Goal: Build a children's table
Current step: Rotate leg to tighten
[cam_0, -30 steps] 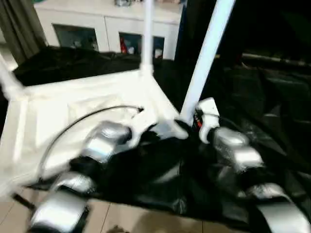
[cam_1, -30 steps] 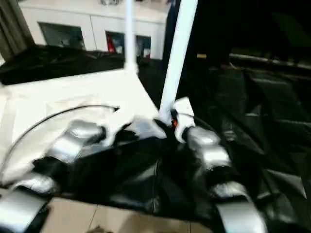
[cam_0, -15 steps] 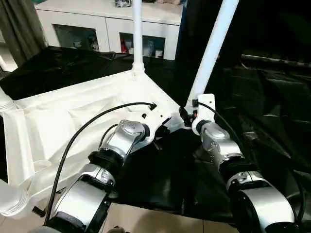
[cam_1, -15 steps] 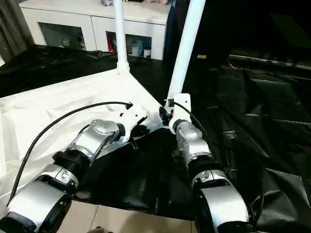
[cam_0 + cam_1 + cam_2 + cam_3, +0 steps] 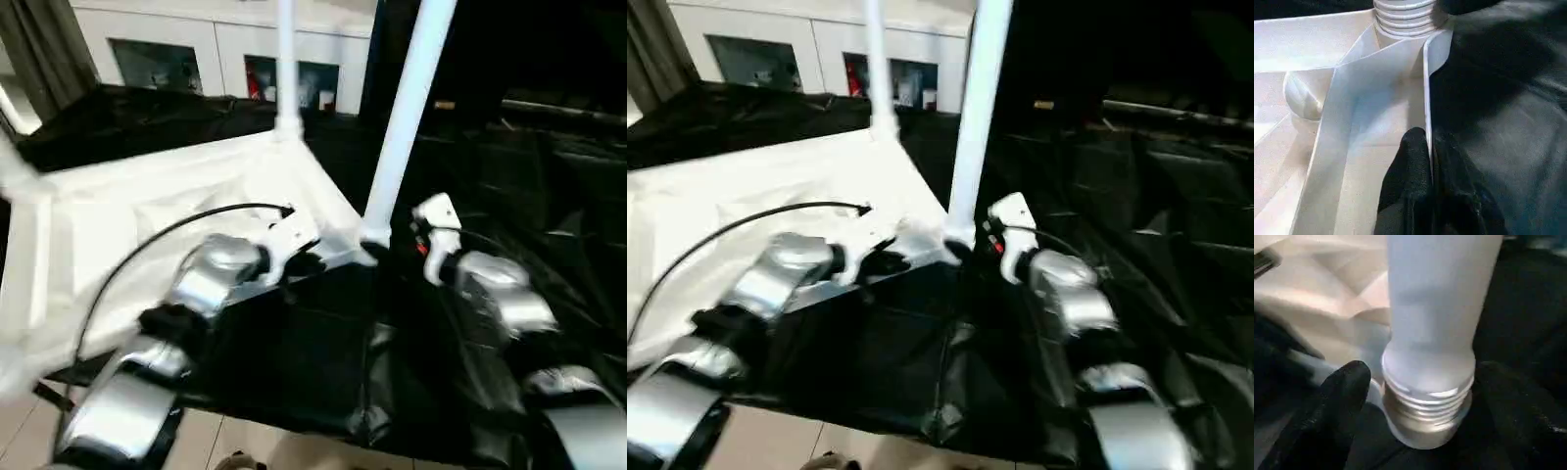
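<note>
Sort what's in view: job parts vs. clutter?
Job:
- tabletop, upside down
- near leg, standing in its corner socket
- far leg, standing in its socket

Clutter:
- cabinet
- black sheet

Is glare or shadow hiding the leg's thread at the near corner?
Right wrist view: no, the leg's thread catches a small highlight, its ridges readable. Left wrist view: the tabletop rim is evenly lit, the left hand pinching it is dark against the black sheet.

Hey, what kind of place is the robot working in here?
Probably a room in a home or a home-like lab: a white cabinet with glass doors, a tiled floor, and black sheeting spread under the table top.
</note>
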Robot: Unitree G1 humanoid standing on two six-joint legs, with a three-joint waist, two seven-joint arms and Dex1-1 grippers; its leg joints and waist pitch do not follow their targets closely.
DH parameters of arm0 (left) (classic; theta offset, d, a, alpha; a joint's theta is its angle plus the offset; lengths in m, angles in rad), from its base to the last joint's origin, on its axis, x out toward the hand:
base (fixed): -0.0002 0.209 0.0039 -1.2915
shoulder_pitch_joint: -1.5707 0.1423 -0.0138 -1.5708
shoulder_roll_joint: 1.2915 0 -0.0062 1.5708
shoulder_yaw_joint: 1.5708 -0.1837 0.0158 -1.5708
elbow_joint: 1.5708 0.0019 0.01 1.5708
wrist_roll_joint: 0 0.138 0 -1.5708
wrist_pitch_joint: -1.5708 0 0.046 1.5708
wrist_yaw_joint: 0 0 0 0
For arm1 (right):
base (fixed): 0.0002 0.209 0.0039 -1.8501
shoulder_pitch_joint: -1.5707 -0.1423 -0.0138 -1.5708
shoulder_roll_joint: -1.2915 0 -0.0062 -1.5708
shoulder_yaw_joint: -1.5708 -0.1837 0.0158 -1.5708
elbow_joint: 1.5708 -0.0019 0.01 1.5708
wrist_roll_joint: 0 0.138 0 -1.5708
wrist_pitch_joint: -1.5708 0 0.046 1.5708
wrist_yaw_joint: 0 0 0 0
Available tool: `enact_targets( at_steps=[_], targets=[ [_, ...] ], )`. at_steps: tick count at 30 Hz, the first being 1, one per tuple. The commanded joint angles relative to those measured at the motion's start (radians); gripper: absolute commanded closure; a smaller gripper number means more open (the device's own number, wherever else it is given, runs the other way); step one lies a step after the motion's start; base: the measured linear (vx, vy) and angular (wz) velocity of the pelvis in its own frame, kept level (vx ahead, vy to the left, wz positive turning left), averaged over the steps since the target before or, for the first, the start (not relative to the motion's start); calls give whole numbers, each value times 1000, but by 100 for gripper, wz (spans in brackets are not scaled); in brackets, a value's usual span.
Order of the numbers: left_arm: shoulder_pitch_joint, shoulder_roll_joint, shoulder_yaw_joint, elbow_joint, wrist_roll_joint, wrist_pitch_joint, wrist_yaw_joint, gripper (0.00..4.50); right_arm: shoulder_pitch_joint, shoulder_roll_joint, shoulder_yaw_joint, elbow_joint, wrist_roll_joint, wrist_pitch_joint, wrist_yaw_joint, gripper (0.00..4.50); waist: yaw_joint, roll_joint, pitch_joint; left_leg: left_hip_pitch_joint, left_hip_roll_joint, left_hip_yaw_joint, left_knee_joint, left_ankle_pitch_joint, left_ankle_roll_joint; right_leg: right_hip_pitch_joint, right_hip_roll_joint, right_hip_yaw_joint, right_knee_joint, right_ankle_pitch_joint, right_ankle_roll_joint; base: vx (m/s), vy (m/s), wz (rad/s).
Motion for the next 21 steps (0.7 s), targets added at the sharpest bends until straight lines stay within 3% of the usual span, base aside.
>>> enact_targets(
  at_steps=[1,5,8,10,12,13,15,18,19,21],
  targets=[
    [25,-6,-15,-100,-85,-55,-109,450,18,-31,36,-67,-1,4,101,61,5,-18,-82,5,63,-22,-49,-87,134,67,-81,64,-48,-83,-236,0,0,0],
    [62,17,-16,-191,-133,-11,-191,450,39,-44,73,-112,-5,1,182,61,20,-13,-74,11,69,-21,-55,-154,99,57,-82,66,-62,-205,-215,0,0,0],
    [76,27,-19,-219,-140,-3,-213,450,52,-45,98,-136,-12,10,220,61,18,-15,-67,14,67,-27,-61,-228,49,54,-86,67,-79,-349,-170,0,0,0],
    [78,29,-19,-222,-139,-3,-215,450,56,-46,108,-139,-19,9,229,61,16,-15,-66,13,68,-30,-65,-242,38,54,-85,69,-80,-375,-153,0,0,0],
    [83,33,-13,-221,-123,-5,-209,450,60,-47,118,-136,-32,8,234,61,13,-18,-67,14,66,-30,-65,-242,34,54,-86,70,-81,-375,-149,0,0,0],
    [85,35,-12,-225,-119,-3,-209,450,60,-48,117,-135,-31,10,235,89,14,-18,-68,13,65,-29,-64,-232,36,54,-86,71,-80,-368,-148,0,0,0],
    [89,38,-10,-237,-119,6,-212,450,59,-49,113,-134,-31,14,234,96,14,-17,-68,14,66,-29,-63,-225,37,54,-86,72,-78,-360,-151,0,0,0],
    [89,39,-7,-241,-118,9,-212,450,57,-46,102,-130,-29,13,227,107,14,-19,-72,12,64,-27,-60,-190,49,56,-82,72,-70,-296,-167,0,0,0],
    [89,39,-6,-241,-118,10,-212,450,57,-46,100,-129,-27,13,225,133,15,-19,-73,10,63,-26,-58,-176,55,57,-82,72,-67,-273,-173,0,0,0],
    [89,39,-5,-242,-118,10,-211,450,58,-46,99,-129,-25,14,225,144,15,-18,-71,10,63,-26,-58,-176,59,56,-82,71,-69,-280,-173,0,0,0]
  ],
)
